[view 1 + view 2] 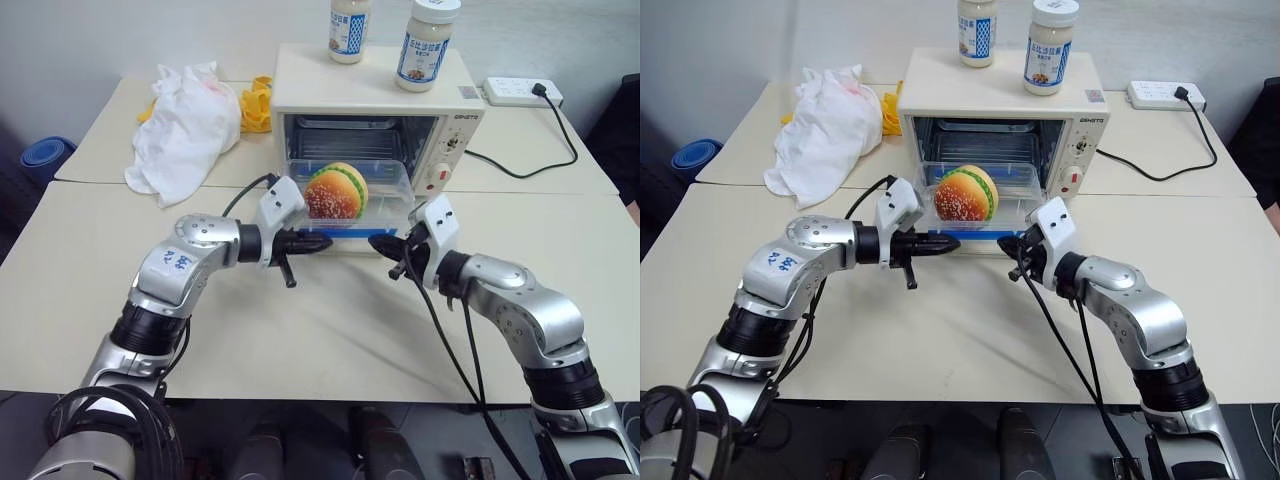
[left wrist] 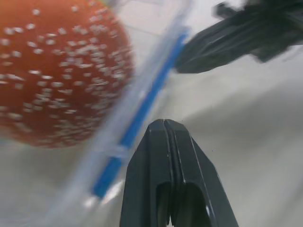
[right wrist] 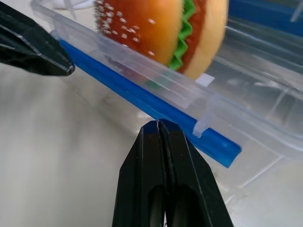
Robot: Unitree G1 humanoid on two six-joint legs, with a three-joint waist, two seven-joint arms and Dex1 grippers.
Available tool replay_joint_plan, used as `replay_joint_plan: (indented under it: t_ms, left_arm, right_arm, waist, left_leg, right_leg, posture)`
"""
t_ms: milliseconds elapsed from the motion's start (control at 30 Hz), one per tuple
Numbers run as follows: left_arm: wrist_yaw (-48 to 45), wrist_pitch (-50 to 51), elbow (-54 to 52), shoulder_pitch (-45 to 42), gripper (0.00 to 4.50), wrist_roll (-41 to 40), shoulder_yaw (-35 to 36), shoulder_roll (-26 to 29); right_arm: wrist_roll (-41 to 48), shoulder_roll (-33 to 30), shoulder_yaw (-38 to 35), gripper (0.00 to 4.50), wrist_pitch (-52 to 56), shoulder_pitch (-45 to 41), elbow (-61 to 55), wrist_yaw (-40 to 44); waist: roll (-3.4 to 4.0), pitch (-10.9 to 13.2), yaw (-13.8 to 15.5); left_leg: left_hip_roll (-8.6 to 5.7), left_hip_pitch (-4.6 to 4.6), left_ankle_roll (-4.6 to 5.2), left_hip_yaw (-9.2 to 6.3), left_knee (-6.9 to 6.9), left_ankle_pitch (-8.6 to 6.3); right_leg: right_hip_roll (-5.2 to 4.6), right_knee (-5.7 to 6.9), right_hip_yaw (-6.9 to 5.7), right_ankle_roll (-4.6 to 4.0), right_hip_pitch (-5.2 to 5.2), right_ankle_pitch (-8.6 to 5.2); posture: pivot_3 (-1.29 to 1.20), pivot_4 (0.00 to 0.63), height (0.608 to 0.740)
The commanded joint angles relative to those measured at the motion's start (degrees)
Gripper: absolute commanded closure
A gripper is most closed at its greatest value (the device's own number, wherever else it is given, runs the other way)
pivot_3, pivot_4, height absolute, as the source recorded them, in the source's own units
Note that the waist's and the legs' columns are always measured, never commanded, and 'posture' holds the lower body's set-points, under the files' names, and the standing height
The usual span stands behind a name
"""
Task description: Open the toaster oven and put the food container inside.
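The cream-white toaster oven (image 1: 310,80) stands open at the back of the table. The food container (image 1: 390,185), a clear box with a toy hamburger (image 1: 335,192) inside, lies in its mouth with the front end sticking out toward me. A blue clip strip (image 3: 142,101) runs along that front side. My left gripper (image 1: 325,241) is shut and empty, its tip just in front of the strip's left part. My right gripper (image 1: 375,241) is also shut and empty, its tip right at the strip (image 2: 142,113); whether it touches, I cannot tell. The two tips point toward each other, a short gap apart.
Two white-lidded jars (image 1: 350,30) (image 1: 428,45) stand on the oven's top. A white cloth bag (image 1: 185,125) and a yellow item (image 1: 257,103) lie left of the oven. A power strip (image 1: 522,92) with a black cable lies to the right.
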Motion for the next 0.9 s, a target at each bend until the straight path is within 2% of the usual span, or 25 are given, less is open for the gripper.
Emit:
replay_joint_plan:
  t_ms: [33, 367, 533, 633, 700, 833, 900]
  left_arm:
    - [5.81, -1.77, 2.62, -2.76, 4.50, 3.07, 1.76, -3.02]
    - [17.65, -13.09, 25.20, -14.81, 4.50, 8.61, 6.08, -12.72]
    - [16.08, -14.12, 27.19, -15.88, 4.50, 7.85, 7.68, -13.52]
    - [13.42, -12.25, 23.25, -14.16, 4.50, 6.18, 9.08, -11.76]
    - [9.78, -10.33, 17.86, -11.53, 4.50, 3.82, 10.81, -8.80]
    - [1.29, -1.04, 5.32, -5.52, 4.50, -5.78, 17.45, 0.37]
    - [-2.43, 2.51, 2.15, -3.47, 4.10, -9.26, 20.29, 5.75]
  right_arm:
    - [-3.98, 2.72, -0.81, 4.45, -3.99, -3.85, 4.37, -2.26]
    - [-11.95, 10.87, -2.63, 4.45, -18.10, -18.07, 31.24, -3.43]
    - [-12.88, 11.77, -4.38, 4.45, -22.03, -21.13, 36.29, -3.01]
    - [-11.90, 11.16, -5.52, 4.45, -20.33, -19.66, 31.96, -2.22]
    - [-9.97, 10.06, -6.81, 4.45, -16.80, -16.20, 24.44, -1.77]
    - [-1.15, 6.25, -11.23, 4.45, -2.79, -4.60, 1.42, -1.09]
    - [3.78, 4.51, -14.22, 4.50, 4.21, 1.21, -6.99, -1.83]
  waist:
    - [0.00, 0.00, -0.12]
    - [0.01, 0.00, -0.66]
    - [0.01, 0.00, -0.79]
    - [0.01, 0.00, -0.92]
    - [0.01, -0.01, -1.14]
    - [0.05, -0.03, -1.55]
    - [0.05, -0.03, -1.54]
  left_leg:
    - [-0.01, 0.00, 0.01, 0.00, 0.02, 0.01]
    - [-0.03, -0.02, 0.03, 0.07, -0.06, 0.06]
    - [-0.02, -0.12, 0.03, 0.18, -0.16, 0.06]
    - [-0.02, -0.41, -0.30, 0.27, -0.14, 0.25]
    - [-0.01, -0.41, -0.31, 0.32, -0.17, 0.25]
    - [0.13, -0.58, -0.33, 0.27, -0.24, 0.23]
    - [0.09, -0.77, -0.30, 0.21, -0.12, 0.21]
  right_leg:
    - [0.00, 0.00, 0.00, 0.01, 0.01, 0.01]
    - [-0.03, 0.07, 0.02, 0.05, -0.14, 0.03]
    - [-0.05, 0.26, 0.12, 0.06, -0.33, 0.03]
    - [-0.06, 0.36, 0.22, 0.08, -0.69, 0.05]
    - [-0.05, 0.37, 0.28, 0.08, -0.73, 0.05]
    - [0.01, 0.38, 0.25, 0.07, -0.92, 0.04]
    - [-0.01, 0.39, 0.21, 0.07, -1.02, 0.04]
  posture:
    - [0.00, 0.150, 0.740]
    - [0.00, 0.150, 0.740]
    - [0.00, 0.150, 0.740]
    - [0.00, 0.150, 0.740]
    - [0.00, 0.150, 0.740]
    - [0.00, 0.150, 0.740]
    - [0.00, 0.150, 0.740]
